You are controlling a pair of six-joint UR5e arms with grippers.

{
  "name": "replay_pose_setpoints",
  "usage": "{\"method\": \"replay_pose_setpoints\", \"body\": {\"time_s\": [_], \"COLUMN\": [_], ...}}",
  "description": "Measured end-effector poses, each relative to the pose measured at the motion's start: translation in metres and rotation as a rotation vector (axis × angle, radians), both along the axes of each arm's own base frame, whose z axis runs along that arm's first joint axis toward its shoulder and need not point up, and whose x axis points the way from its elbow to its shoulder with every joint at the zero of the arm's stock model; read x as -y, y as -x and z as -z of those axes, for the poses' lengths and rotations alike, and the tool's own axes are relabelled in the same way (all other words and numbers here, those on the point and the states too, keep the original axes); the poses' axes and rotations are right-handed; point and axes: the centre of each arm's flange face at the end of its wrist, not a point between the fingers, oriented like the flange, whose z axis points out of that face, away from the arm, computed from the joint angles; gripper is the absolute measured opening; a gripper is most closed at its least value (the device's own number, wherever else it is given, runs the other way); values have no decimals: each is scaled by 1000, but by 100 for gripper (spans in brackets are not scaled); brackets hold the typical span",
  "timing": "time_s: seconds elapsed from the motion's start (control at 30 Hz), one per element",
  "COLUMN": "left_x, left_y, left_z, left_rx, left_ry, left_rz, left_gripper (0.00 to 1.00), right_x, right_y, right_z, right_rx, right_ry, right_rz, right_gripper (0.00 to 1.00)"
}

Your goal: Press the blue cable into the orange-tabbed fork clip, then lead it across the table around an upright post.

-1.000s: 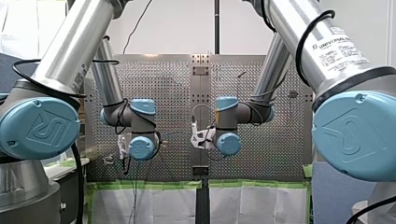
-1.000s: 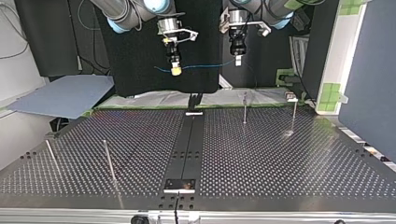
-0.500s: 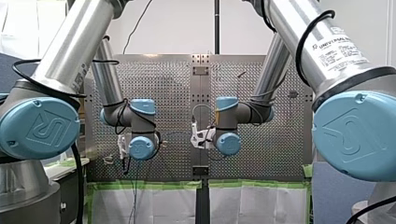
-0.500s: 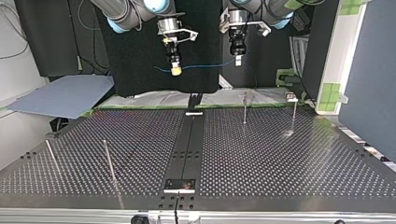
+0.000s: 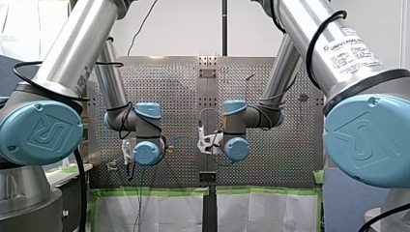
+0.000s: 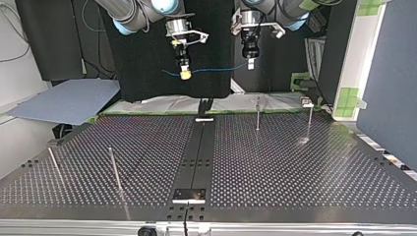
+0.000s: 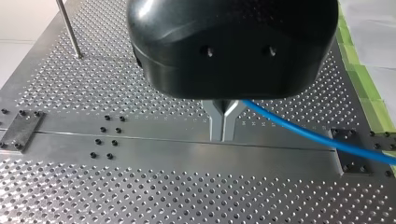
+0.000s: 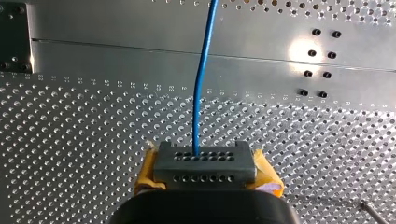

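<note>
Both arms are hanging well above the perforated table [image 6: 295, 177]. The blue cable [image 6: 216, 70] is stretching between them, long axis running left-right across the scene and sagging a bit in the middle. The left gripper [image 7: 222, 122] is pinching it w/ its metal fingers pressed together, and the cable is coming out sideways from the tips. The right gripper [image 8: 205, 161] is clamping another part between its yellow pads, w/ the cable running straight out ahead of it over the table's centre strip [image 8: 140, 51]. In the top view a short tail is sticking out past the right gripper, toward that view's left.

The next move is turning on where the orange-tabbed fork clip is sitting vs the grippers, imo, and tbh it isn't showing clearly anywhere. There's a small fixture [image 6: 307, 102] at the top view's far right, just beside a thin upright post [image 6: 310, 122], but it's too small to tell if it has orange tabs. If that's the clip, the left arm is coming in on that side, so it's prob the nearer one, and the cable would be needing to come down that way. Another post [image 6: 257, 114] is standing nearer the centre, and two more posts [image 6: 114, 168] are at the near left.

Hard to make out: neither wrist view is showing any clip, arm housings are blocking parts of the table in the front view, and the left wrist view is cutting the cable off before the other gripper.
</note>
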Motion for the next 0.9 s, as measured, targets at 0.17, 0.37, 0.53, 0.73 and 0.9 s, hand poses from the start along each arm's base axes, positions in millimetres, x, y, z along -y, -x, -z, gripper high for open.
{"method": "replay_pose_setpoints", "body": {"time_s": [0.17, 0.37, 0.53, 0.73, 0.9], "left_x": [-2, -5, -5, -5, -5], "left_y": [5, 10, 10, 10, 10], "left_z": [10, 23, 24, 24, 24], "left_rx": [-24, -56, -59, -59, -59], "left_ry": [-14, -33, -35, -35, -35], "left_rz": [5, 6, 6, 6, 6], "left_gripper": [0, 0, 0, 0, 0], "right_x": [0, 0, 0, 0, -1], "right_y": [0, 0, 0, 0, -1], "right_z": [0, 0, 0, 0, 1], "right_rx": [0, 0, 0, 0, 0], "right_ry": [0, 0, 0, 0, -3], "right_rz": [0, 0, 0, 0, 0], "right_gripper": [2, 2, 2, 2, 2]}}
